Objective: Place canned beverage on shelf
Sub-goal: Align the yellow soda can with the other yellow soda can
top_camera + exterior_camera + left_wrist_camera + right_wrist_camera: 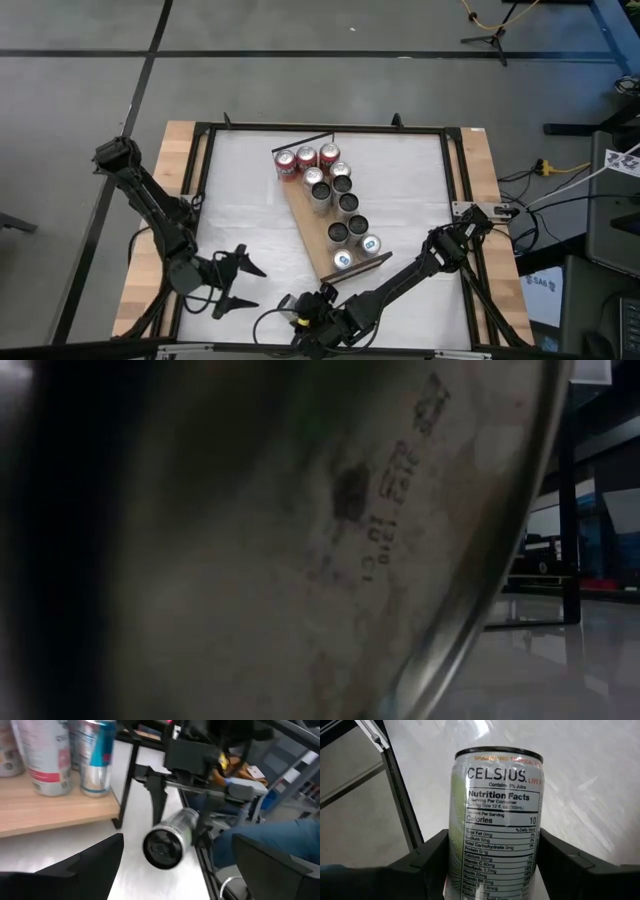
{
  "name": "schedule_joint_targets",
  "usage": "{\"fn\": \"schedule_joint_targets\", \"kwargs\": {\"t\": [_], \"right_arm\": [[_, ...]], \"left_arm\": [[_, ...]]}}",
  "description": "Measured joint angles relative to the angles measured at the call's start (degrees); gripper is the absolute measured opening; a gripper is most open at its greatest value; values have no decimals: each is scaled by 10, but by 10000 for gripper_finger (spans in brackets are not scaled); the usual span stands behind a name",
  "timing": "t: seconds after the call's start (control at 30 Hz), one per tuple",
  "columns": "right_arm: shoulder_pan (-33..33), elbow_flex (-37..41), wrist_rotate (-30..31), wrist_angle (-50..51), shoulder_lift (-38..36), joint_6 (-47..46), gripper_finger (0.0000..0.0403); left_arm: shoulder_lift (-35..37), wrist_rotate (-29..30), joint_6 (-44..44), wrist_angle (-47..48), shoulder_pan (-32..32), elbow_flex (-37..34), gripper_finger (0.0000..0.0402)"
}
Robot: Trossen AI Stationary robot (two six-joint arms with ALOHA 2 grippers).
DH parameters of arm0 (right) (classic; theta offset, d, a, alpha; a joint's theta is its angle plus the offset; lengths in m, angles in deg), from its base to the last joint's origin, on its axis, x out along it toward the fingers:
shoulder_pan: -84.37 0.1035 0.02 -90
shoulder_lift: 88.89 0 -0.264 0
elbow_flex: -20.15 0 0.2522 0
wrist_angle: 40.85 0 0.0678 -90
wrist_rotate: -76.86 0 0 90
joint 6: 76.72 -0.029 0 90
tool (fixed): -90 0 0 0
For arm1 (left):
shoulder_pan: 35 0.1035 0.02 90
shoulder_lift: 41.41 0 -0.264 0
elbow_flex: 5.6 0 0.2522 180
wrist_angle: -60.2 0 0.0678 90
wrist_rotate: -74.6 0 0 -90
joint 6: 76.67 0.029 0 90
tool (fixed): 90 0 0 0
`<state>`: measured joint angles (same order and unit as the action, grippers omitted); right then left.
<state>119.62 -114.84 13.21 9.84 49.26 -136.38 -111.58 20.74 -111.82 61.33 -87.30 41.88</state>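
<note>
Right gripper [492,865] has its fingers pinching the can [495,820] near the desk's front edge; next, I'd say, hold it there while the left gripper [245,285] comes in to take it, fingers spread.

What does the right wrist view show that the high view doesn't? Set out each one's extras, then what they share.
Only the right wrist view: the held can's printed Celsius label and nutrition panel, read close up between the gripper's dark fingers.

Only the high view: the shelf with its standing cans, and the left gripper open, reaching toward the held can at the table's near left.

Both: the right gripper shut on the can, and the white tabletop.
</note>
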Motion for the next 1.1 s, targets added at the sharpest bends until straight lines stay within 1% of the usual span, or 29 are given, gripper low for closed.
{"fn": "schedule_joint_targets", "kwargs": {"t": [0.13, 0.27, 0.43, 0.63, 0.7, 0.83, 1.03, 1.1], "right_arm": [[0, 0, 0, 0, 0, 0, 247], [0, 0, -4, 0, 0, 3, 246], [0, 0, -5, 0, -1, 10, 248], [0, 0, -5, -2, -1, 15, 246], [0, 0, -5, -5, -1, 17, 246], [0, 0, -5, -11, -1, 29, 248], [0, 0, -12, -12, -1, 31, 247], [0, 0, -14, -11, -1, 32, 248]], "left_arm": [[0, 6, -5, 0, 11, 0, 363], [-7, -35, 9, -5, 21, 0, 363], [-61, -69, 13, -30, 28, 0, 363], [-134, -81, 13, -84, 43, 0, 363], [-152, -103, 13, -95, 52, 0, 363], [-185, -147, 17, -132, 71, 0, 363], [-216, -189, 56, -211, 89, 0, 363], [-224, -192, 57, -227, 93, 0, 363]]}}
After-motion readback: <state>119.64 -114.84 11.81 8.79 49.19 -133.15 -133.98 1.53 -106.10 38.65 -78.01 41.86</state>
